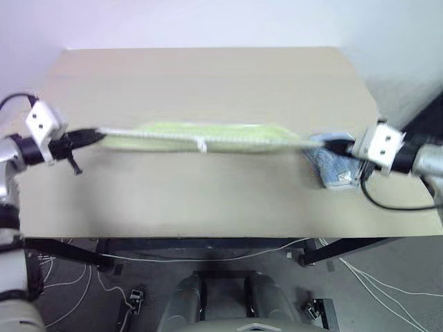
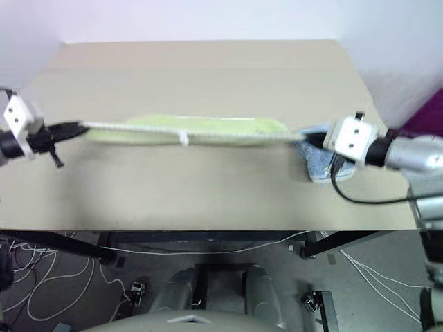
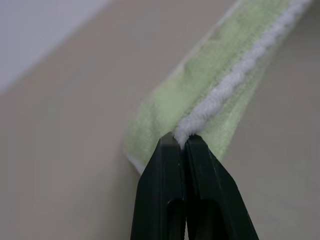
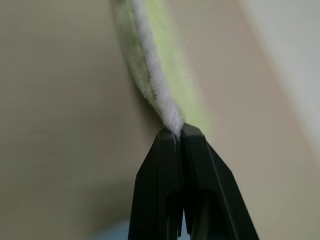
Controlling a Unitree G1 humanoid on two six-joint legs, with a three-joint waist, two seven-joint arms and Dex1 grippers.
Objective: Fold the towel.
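I see the towel (image 1: 208, 135) pulled out long and tight over the middle of the table (image 1: 208, 76). My left gripper (image 1: 93, 135) is pinched shut on one end's white edge. My right gripper (image 1: 331, 144) is pinched shut on the other end, just above a small blue towel (image 1: 332, 169)

Worktop (image 1: 208, 200): pale beige, on a dark frame
On it, right side: light blue towel (image 1: 331, 168), crumpled, near the right edge
Cables (image 1: 374, 280): white, on the floor below
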